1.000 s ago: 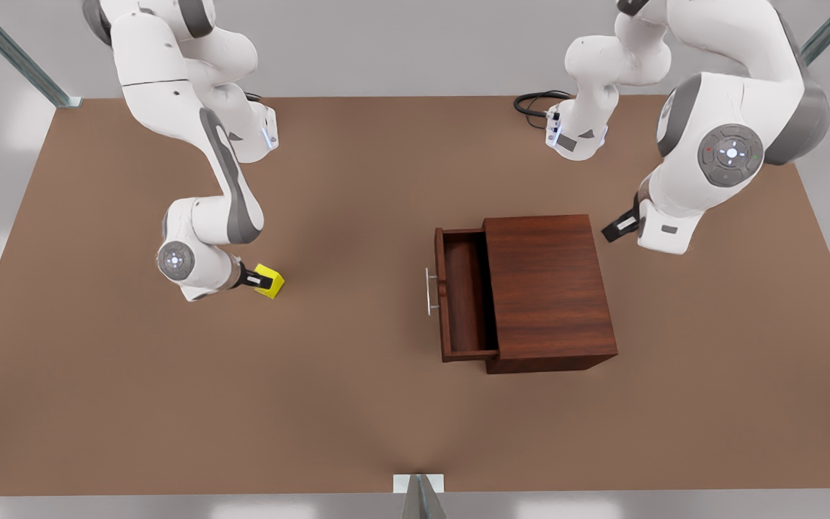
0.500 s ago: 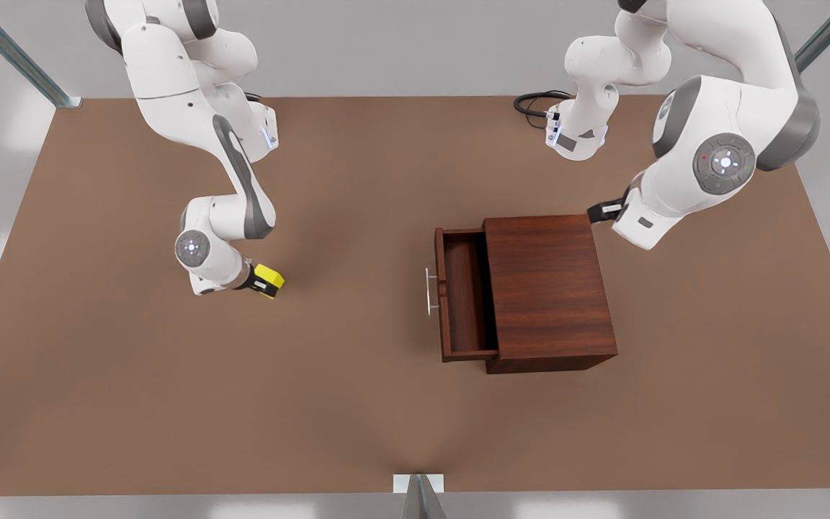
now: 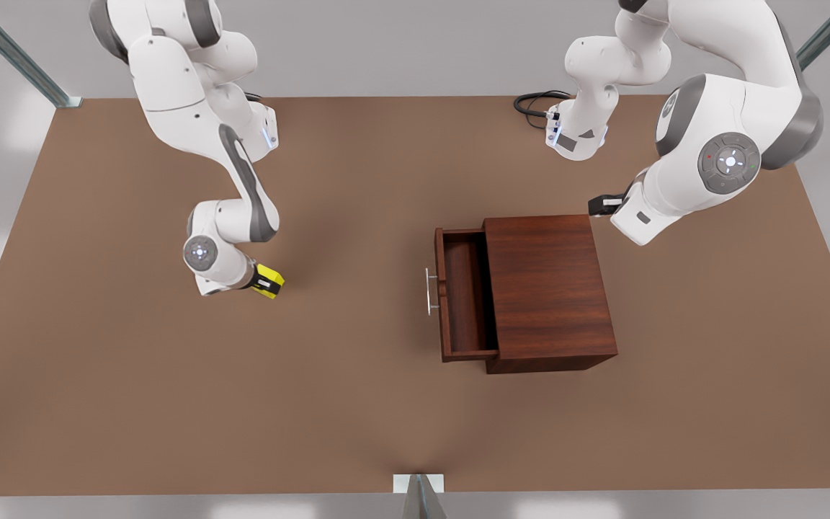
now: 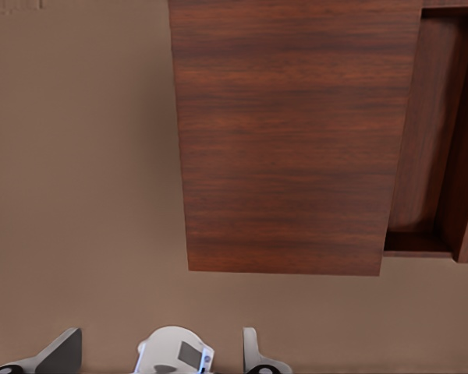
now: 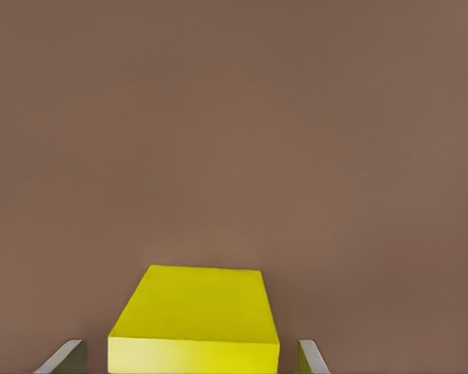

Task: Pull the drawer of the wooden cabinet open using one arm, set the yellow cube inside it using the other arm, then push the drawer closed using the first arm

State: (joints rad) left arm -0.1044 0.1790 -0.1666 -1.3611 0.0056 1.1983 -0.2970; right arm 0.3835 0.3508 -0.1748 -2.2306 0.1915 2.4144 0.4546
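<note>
Yellow and plain-faced, the yellow cube sits on the brown table at the front view's left, well apart from the wooden cabinet, and I judge it a light, rigid block with smooth faces that could slip under a weak pinch. My right gripper is down around it: in the right wrist view one fingertip and its mate stand either side of the cube with a visible gap on each side, so the fingers are apart and not yet bearing on it. I would take hold on the two opposite flat side faces, low and centred, closing squarely so the block does not twist out. The drawer stands pulled out toward the front view's left, its cavity open from above and its silver bar handle projecting from the front panel; I judge it stiff, sliding on its runners, best pushed on the front panel or the handle. My left gripper waits just beside the cabinet's rear corner, touching nothing; in the left wrist view its fingers are spread wide with the cabinet top beyond. Remaining, in my assessment: grasp, carry, release in the drawer, close.
</note>
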